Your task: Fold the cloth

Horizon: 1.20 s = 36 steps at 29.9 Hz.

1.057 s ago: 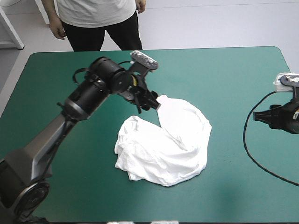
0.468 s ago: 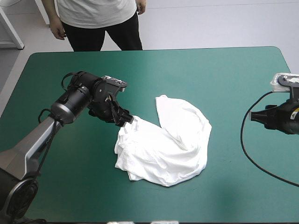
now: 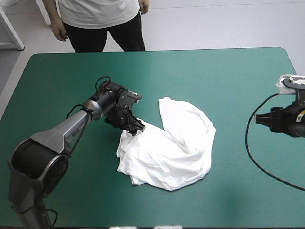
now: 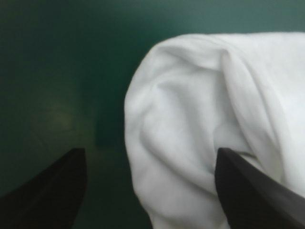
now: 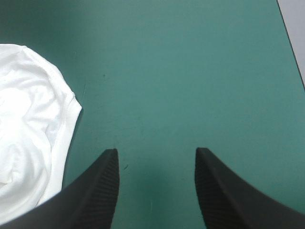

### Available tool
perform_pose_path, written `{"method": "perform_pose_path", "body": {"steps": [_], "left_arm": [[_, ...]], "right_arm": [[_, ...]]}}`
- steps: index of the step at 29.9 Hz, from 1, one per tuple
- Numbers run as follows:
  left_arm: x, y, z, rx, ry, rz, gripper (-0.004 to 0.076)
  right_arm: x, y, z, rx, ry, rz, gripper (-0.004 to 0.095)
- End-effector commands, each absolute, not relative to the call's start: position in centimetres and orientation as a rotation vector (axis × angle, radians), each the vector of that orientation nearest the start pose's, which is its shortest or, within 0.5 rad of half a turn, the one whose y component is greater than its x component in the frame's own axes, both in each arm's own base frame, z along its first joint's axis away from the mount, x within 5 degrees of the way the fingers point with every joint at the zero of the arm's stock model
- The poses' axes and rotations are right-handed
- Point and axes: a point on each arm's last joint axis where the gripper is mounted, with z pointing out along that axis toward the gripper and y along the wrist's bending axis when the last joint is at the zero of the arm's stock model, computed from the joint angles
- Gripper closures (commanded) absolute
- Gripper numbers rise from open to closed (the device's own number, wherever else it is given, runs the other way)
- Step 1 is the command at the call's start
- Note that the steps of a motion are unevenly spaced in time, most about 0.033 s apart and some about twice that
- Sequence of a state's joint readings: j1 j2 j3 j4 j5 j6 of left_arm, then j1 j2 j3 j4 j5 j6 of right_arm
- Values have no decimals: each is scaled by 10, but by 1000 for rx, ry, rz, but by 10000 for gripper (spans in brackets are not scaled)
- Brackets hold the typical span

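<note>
The white T-shirt (image 3: 167, 148) lies crumpled in a loose heap near the middle of the teal-green table (image 3: 228, 81). My left gripper (image 3: 135, 130) is low over the heap's far-left corner, open. In the left wrist view a rounded fold of the T-shirt (image 4: 190, 129) lies between and ahead of the two black fingers (image 4: 52, 191), which stand wide apart. My right gripper (image 3: 259, 119) hovers open near the table's right edge, well clear of the cloth. In the right wrist view the T-shirt's hemmed edge (image 5: 33, 129) lies off to one side of its open fingers (image 5: 93, 191).
A person stands beyond the table's far edge, hands off the top. Bare teal-green cover surrounds the heap on all sides, widest toward the far right and the near left.
My left gripper has moved away from the T-shirt's far corner, swung left and down, and come to the heap's far-left corner. The far corner still lies flat. The right arm barely moved.
</note>
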State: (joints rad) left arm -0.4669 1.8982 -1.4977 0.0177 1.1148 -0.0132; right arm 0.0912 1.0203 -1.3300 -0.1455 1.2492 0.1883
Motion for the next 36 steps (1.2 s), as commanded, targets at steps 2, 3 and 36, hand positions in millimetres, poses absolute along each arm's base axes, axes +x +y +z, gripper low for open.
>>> {"method": "perform_pose_path", "body": {"steps": [2,3,36], "left_arm": [[353,-176,233,648,2881,-55,178],[354,-178,226,645,2898,-64,178],[354,-188,207,628,2969,-197,734]], "right_arm": [[165,1,446,124,2331,-62,450],[165,1,446,124,2331,-62,450],[309,71,327,-207,2684,228,335]]}}
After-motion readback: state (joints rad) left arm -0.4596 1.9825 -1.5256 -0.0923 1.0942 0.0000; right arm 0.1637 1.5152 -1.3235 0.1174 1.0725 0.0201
